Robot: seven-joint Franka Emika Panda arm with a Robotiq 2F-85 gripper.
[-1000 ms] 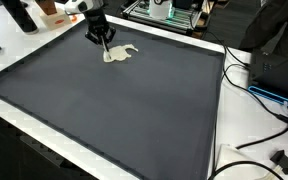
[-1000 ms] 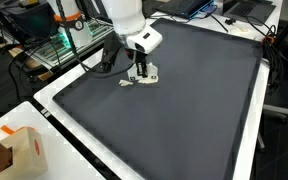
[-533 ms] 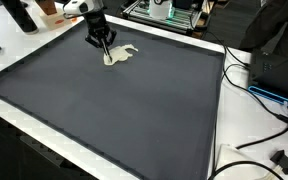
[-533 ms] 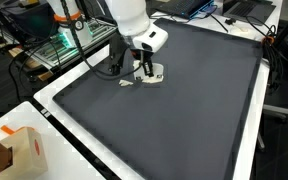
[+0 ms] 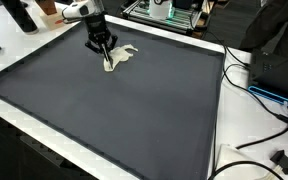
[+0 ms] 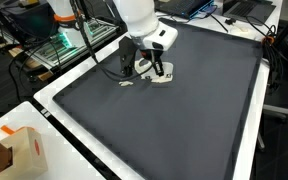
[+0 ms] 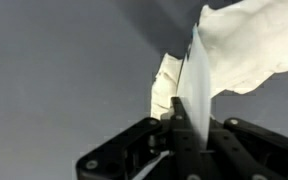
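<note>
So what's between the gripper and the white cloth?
Nothing: in the wrist view the gripper is closed directly on a fold of the white cloth.

Dark mat [image 5: 134, 110] w/ cardboard box [image 6: 22, 150] nr corner, elec. rack [image 5: 169, 12] behind.

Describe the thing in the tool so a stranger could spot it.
A big dark mat fills the scene. Near one edge, the tool pinches a small crumpled cloth. Its cream colour stands out from the mat, and one fold rises into the tool.
</note>
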